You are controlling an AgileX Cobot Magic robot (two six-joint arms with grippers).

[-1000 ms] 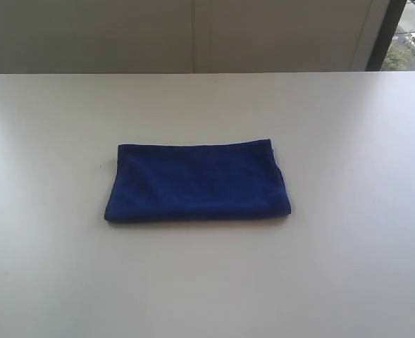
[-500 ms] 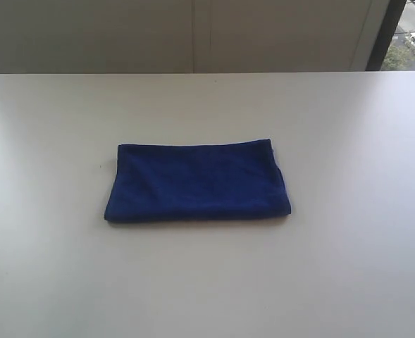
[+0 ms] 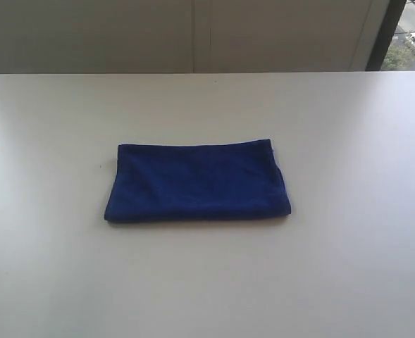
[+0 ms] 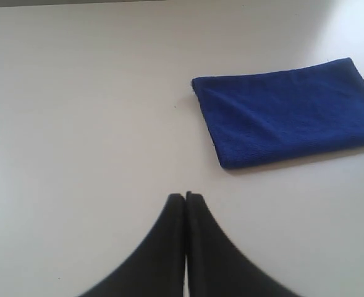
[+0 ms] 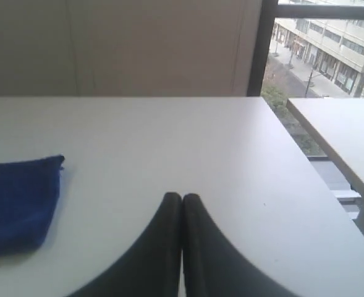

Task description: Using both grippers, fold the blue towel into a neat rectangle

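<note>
The blue towel [image 3: 199, 183] lies folded into a flat rectangle in the middle of the white table [image 3: 348, 267]. A sliver of white label shows at its far right corner. Neither arm appears in the exterior view. In the left wrist view the towel [image 4: 287, 117] rests well beyond my left gripper [image 4: 185, 197], whose black fingers are pressed together with nothing between them. In the right wrist view one end of the towel [image 5: 18, 201] lies off to the side of my right gripper [image 5: 182, 197], which is shut and empty too.
A beige wall [image 3: 193, 35] runs behind the table's far edge. A window [image 5: 321, 49] with a street and buildings outside stands at the far right. A second white table [image 5: 342, 130] stands across a gap beside this one.
</note>
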